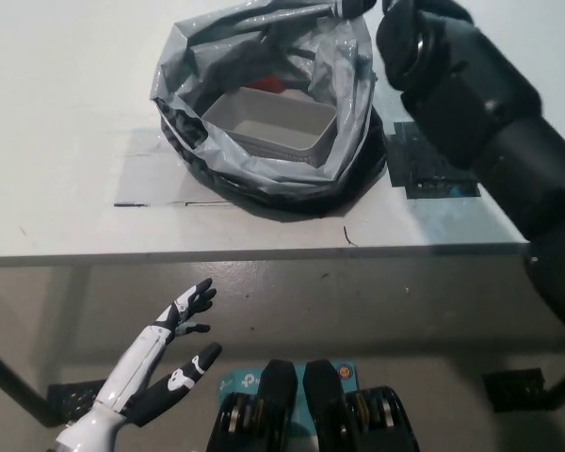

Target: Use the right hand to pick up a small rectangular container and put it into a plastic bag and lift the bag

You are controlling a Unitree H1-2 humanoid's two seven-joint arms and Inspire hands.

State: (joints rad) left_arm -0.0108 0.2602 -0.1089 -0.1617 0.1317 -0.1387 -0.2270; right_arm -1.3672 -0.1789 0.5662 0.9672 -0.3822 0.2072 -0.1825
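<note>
the small grey container (pixel 268 125) lies inside the plastic bag (pixel 344 141) on the white table (pixel 66 113), long axis running ten to four o'clock. the black right robot hand (pixel 358 8) sits at the bag's upper rim, one o'clock from the container; its grip cannot be told. the white left robot hand (pixel 174 353) rests open at seven o'clock.

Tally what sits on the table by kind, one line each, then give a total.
Plastic bag: 1
Small rectangular container, grey, inside the bag: 1
Red item, partly hidden in the bag behind the container: 1
Black patch on the table: 1
Total: 4
</note>
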